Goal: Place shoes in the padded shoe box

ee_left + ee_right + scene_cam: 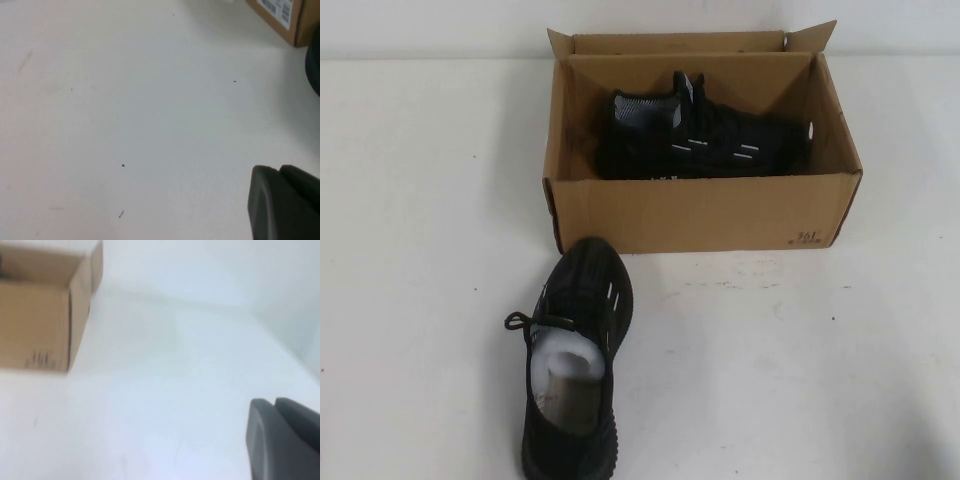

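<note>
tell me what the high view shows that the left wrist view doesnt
Only the high view shows the open inside of the shoe box, with one shoe lying in it, and the whole second shoe on the table in front of the box. Neither gripper appears there. Only the left wrist view shows a white barcode label on the box's side and a dark part of the left gripper at the frame's edge, over bare table. Both share the box and the white table.

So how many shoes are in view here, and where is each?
2. One shoe lies inside the cardboard box; the other shoe sits on the table in front of it. Left gripper and right gripper hover over bare table, holding nothing.
</note>
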Robot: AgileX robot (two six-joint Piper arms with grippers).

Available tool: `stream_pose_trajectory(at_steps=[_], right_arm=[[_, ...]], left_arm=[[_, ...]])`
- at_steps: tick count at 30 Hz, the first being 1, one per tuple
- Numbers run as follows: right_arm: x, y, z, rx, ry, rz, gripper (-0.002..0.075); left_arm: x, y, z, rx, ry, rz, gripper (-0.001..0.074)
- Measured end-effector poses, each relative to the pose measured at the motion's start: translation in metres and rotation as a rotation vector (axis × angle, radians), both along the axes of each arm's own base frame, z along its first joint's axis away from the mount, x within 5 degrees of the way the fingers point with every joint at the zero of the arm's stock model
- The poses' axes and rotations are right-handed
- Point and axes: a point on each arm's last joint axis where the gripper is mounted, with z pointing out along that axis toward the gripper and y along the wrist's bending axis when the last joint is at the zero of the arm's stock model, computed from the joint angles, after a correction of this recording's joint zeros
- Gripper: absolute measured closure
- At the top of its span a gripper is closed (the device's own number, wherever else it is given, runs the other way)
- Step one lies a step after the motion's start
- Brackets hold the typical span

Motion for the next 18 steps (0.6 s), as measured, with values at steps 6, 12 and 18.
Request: stream_pose_trajectory(at_steps=[6,12,18], right_arm=[[-0.0020,0.0006,-0.0096,-0.049,0.116,0.016,0.0732],[-0.0020,0.0006,-0.0096,-0.054,0.116,0.017,0.0732],[-0.0020,0.0006,-0.0096,-0.054,0.116,0.017,0.0732]], left_arm=[[0.0000,0.0000,0.0000,0.000,0.000,0.000,0.0738],[0.0000,0.0000,0.0000,0.000,0.000,0.000,0.0738],[0.0000,0.0000,0.0000,0.000,0.000,0.000,0.0738]])
